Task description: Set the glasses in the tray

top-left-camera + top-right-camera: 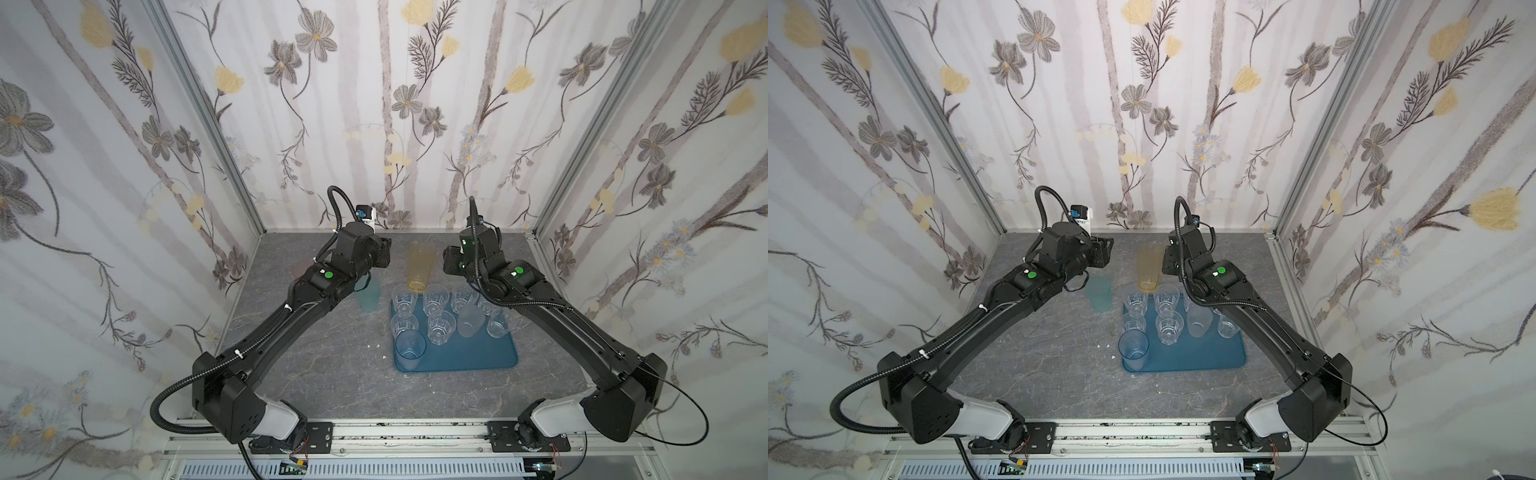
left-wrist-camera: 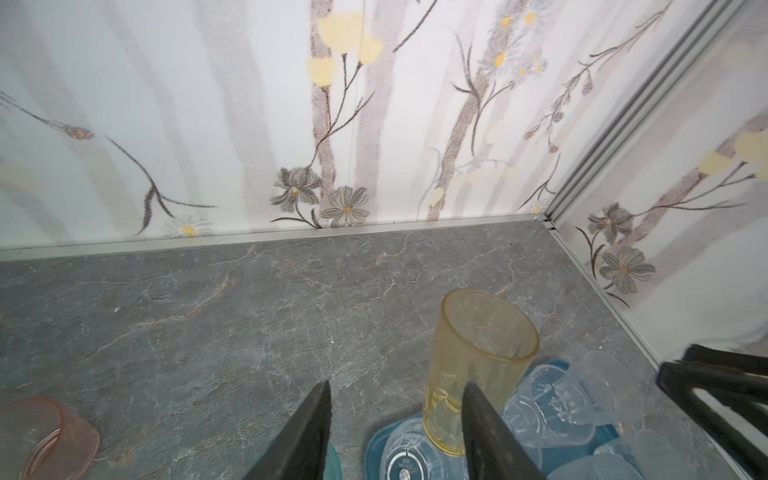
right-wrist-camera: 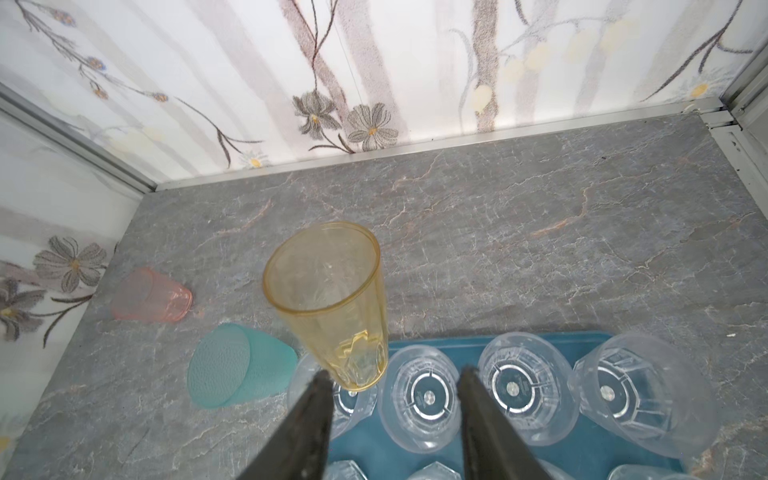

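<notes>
Amber glass stood at the far left corner of the tray, mouth up, long axis roughly vertical. Its base overlapped a clear tumbler in the right wrist view, so I couldn't tell whether it sat inside the rim or on it.

Left gripper had its jaws apart with nothing between them. One finger cut across the amber glass's lower side in the left wrist view, but I saw no contact. Right gripper was also spread and empty, above the far row of clear glasses.

In both top views the right arm covered part of that far row, so I got no clean count. The frosted glass and the blue glass were upright on the tray, the blue one at its near left corner.

Off the tray, the teal glass stood upright on the table just left of the tray, long axis vertical. I wasn't sure which end was the mouth. The pink glass was also upright, further left near the wall. In a top view it was mostly hidden behind the left arm, and the left wrist view cut it off at the frame edge.
</notes>
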Controlling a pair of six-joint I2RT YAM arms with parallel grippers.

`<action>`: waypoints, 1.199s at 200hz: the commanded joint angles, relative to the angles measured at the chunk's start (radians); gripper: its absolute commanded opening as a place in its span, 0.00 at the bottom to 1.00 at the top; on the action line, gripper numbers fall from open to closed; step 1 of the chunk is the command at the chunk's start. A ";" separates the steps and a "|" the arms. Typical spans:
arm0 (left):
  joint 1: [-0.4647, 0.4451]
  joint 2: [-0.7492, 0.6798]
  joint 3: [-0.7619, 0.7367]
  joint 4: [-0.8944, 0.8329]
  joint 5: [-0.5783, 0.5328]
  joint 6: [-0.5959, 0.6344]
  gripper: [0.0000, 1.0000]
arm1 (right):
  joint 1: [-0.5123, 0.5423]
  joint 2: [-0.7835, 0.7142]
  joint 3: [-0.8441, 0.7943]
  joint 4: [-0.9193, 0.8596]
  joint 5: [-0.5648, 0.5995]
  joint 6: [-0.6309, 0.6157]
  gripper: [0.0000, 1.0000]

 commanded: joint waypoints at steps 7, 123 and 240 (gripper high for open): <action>0.022 0.118 0.064 0.081 0.114 -0.024 0.69 | -0.072 0.099 0.056 0.075 -0.180 0.009 0.67; 0.090 0.723 0.620 0.079 0.252 0.012 0.68 | -0.326 0.540 0.352 0.116 -0.307 -0.006 0.67; 0.085 0.739 0.577 0.083 0.241 -0.002 0.68 | -0.321 0.830 0.694 0.179 -0.100 -0.055 0.87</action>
